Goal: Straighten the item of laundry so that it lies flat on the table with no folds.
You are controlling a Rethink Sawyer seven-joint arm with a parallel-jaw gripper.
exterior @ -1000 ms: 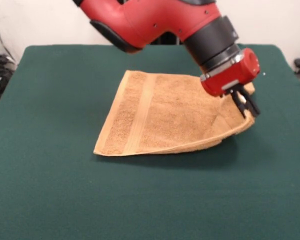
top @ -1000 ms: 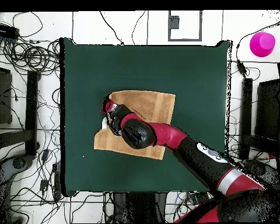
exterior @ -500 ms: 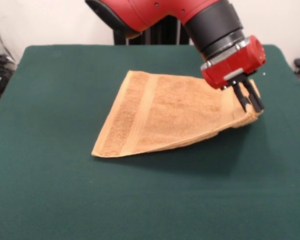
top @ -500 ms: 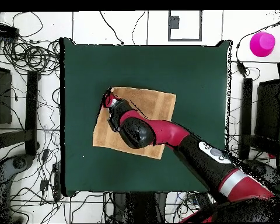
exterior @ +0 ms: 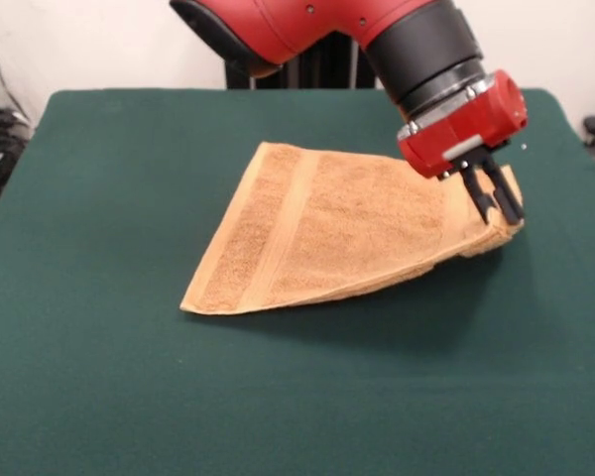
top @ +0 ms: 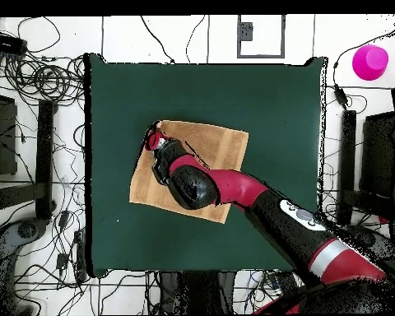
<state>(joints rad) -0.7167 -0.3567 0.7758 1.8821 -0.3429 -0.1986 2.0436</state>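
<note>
The item of laundry [exterior: 347, 228], a golden-tan terry towel with a flat woven band near its left edge, lies folded on the green table [exterior: 129, 377]. Its left part rests on the cloth. Its right corner is held up off the table, with shadow beneath it. My gripper [exterior: 496, 205] hangs from the red arm and is shut on that raised corner, black fingers [exterior: 479, 194] pinching the folded layers. From overhead, the gripper [top: 155, 141] sits at the towel's [top: 217, 148] left corner, and the arm covers the towel's middle. The table [top: 275, 107] stretches far beyond it.
A bright pink round object [top: 370, 62] sits off the table at the overhead view's top right. Tangled cables [top: 44, 78] and dark equipment [top: 3, 164] surround the table's edges on the white floor.
The gripper has risen and shifted slightly toward the table's edge with the towel corner in it, lifting that side higher. In the last half second almost nothing has moved.
</note>
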